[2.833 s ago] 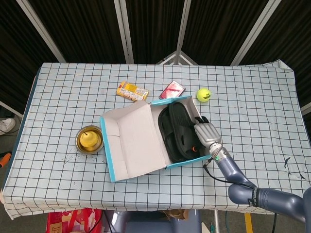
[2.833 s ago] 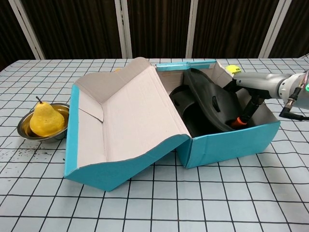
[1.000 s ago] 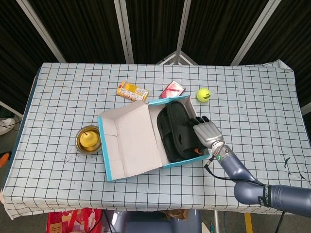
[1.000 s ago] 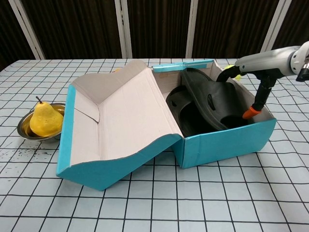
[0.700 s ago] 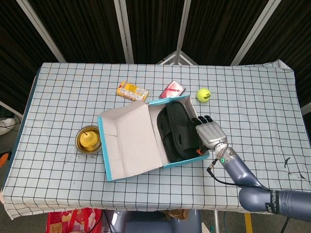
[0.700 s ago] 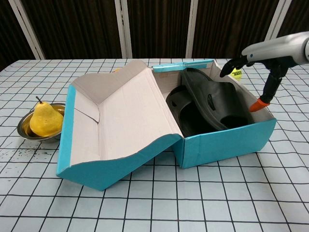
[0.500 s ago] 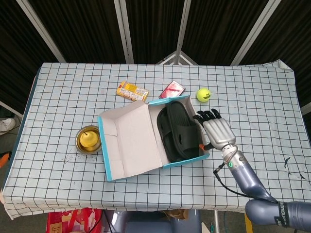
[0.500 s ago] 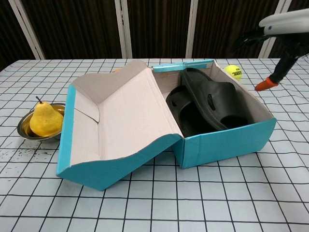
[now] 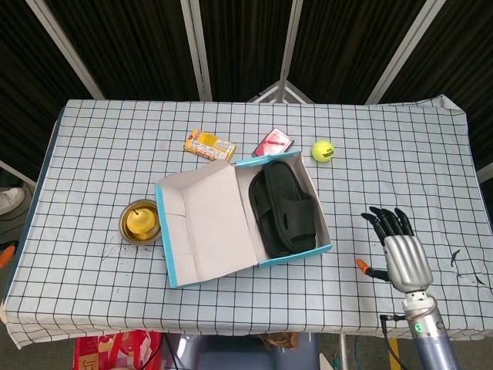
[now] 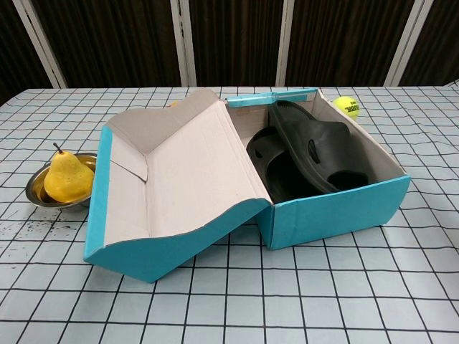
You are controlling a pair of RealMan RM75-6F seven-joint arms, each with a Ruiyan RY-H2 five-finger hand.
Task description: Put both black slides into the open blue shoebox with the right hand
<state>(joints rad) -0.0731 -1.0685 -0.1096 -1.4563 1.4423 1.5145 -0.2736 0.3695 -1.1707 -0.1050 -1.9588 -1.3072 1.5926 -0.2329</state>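
Observation:
The open blue shoebox (image 9: 296, 257) (image 10: 337, 210) stands mid-table with its lid (image 9: 208, 221) folded out to the left. Both black slides (image 9: 283, 206) lie inside it; in the chest view one slide (image 10: 323, 154) leans tilted over the other (image 10: 276, 166). My right hand (image 9: 404, 253) hovers to the right of the box, well apart from it, fingers spread and holding nothing. It does not show in the chest view. My left hand appears in neither view.
A pear in a metal bowl (image 9: 141, 221) (image 10: 66, 179) sits left of the lid. Behind the box lie a yellow snack packet (image 9: 209, 144), a red packet (image 9: 274, 142) and a tennis ball (image 9: 322, 149) (image 10: 346, 106). The table's front edge runs close to my right hand.
My right hand has lifted out of the box and drawn back to the right toward the table's front edge. The slides and box have shifted slightly to the left.

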